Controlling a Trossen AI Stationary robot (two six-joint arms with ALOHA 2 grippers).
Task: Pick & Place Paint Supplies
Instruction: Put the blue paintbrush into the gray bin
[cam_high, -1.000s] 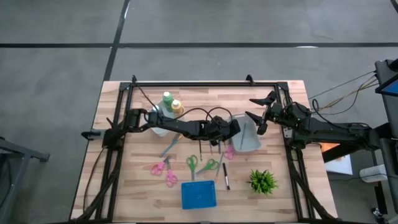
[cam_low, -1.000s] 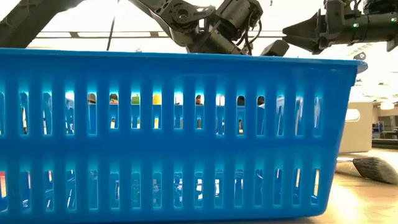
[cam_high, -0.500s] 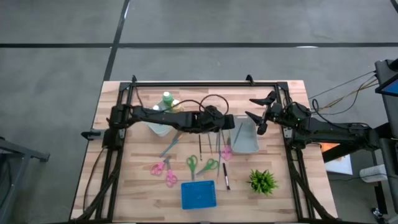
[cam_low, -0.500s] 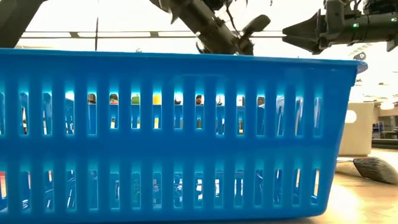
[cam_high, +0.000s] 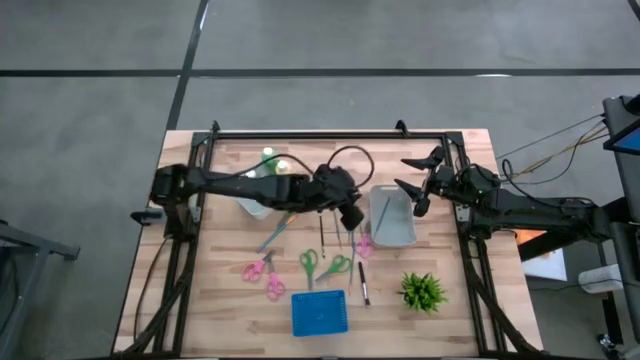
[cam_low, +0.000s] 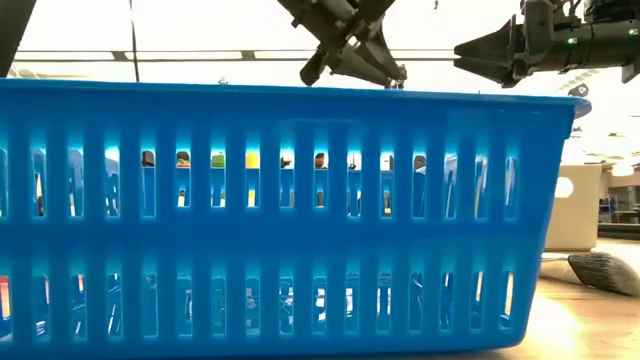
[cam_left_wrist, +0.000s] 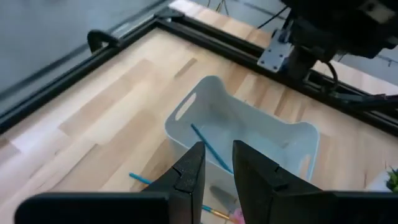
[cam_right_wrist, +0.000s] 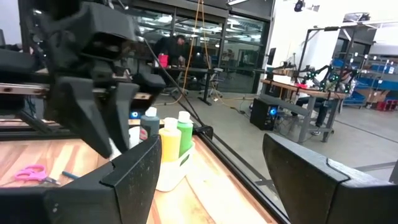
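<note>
Change since earlier frames: left arm has drawn back from over the grey bin toward mid-table; right arm unchanged
Left gripper: raised above the table just beside the bin's near-left edge; fingers stand a narrow gap apart with nothing between them, so released
Right gripper: waiting above the table's right side near the frame rail, jaws spread wide and empty
Grey bin: right of centre on the table; one blue-handled brush lies slanting inside it, also seen in the left wrist view
Squeeze bottles: dark grey, yellow-orange and green, upright side by side in a white holder at the table's rear left; partly hidden under the left arm in the high view
Loose brushes: thin ones lie on the wood between the bin and the scissors; a dark-handled brush lies nearer the front, right of the blue basket
Blue basket: front centre; it fills the low view, contents cannot be told
Scissors: pink pairs and green pairs on the wood in front of the left arm
Potted plant: front right, well apart from both grippers
</note>
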